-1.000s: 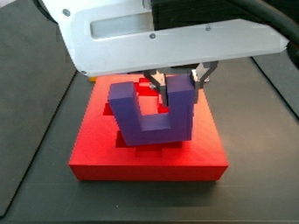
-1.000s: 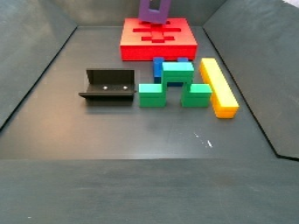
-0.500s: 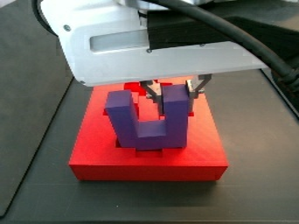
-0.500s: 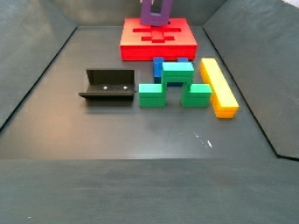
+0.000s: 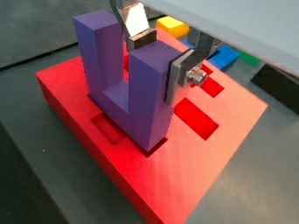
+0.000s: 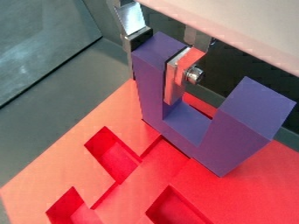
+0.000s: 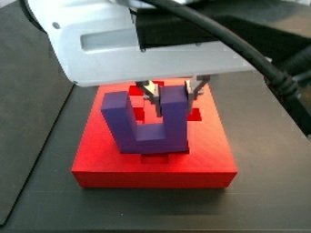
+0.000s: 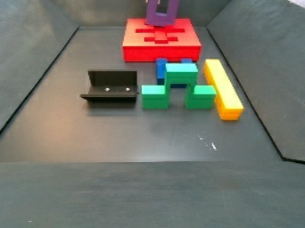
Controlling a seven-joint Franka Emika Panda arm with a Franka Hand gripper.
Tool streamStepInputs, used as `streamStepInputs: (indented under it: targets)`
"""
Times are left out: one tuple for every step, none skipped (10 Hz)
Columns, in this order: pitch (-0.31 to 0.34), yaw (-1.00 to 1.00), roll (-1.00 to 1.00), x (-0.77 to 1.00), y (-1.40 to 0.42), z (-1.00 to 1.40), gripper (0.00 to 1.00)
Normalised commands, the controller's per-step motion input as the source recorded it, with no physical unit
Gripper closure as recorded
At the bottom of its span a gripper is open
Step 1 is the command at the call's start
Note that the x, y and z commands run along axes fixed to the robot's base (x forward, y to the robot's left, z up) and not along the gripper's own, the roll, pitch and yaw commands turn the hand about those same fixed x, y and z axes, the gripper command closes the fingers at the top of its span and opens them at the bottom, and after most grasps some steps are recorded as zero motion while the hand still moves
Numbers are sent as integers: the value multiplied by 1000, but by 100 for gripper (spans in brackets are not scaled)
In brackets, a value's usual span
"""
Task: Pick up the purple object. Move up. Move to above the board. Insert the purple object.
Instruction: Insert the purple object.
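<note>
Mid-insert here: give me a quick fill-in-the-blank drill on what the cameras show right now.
1. The gripper is shut on one arm of the ____ U-shaped block.
2. That block stands with its arms pointing ____ over the red board.
3. On the floor, the long bar beside the green blocks is ____.
4. The dark fixture holds ____ pieces.

Missing words: purple; up; yellow; no

fixture [image 8: 110,87]: dark L-shaped bracket, on floor, left of the blocks
green stepped block [image 8: 177,85]: mid-floor, 2 lower feet toward camera
small blue block [image 8: 161,69]: behind green block's middle
yellow bar [image 8: 222,87]: long, just right of green block
</note>
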Motion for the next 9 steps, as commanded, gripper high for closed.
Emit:
streamStepInputs:
  targets:
    - [0, 0, 80, 0, -11, -117, 100]
    - [30, 0, 84, 143, -97, -257, 100]
    - [27, 0, 51, 146, -114, -337, 100]
    - [50, 0, 103, 254, -171, -426, 100]
    - [70, 0, 146, 489, -109, -540, 100]
    - [124, 0, 129, 686, -9, -611, 100]
    - [157, 0, 114, 811, 0, -640, 100]
    - [187, 40, 114, 857, 0, -614, 100]
    - [139, 0, 81, 434, -77, -429, 100]
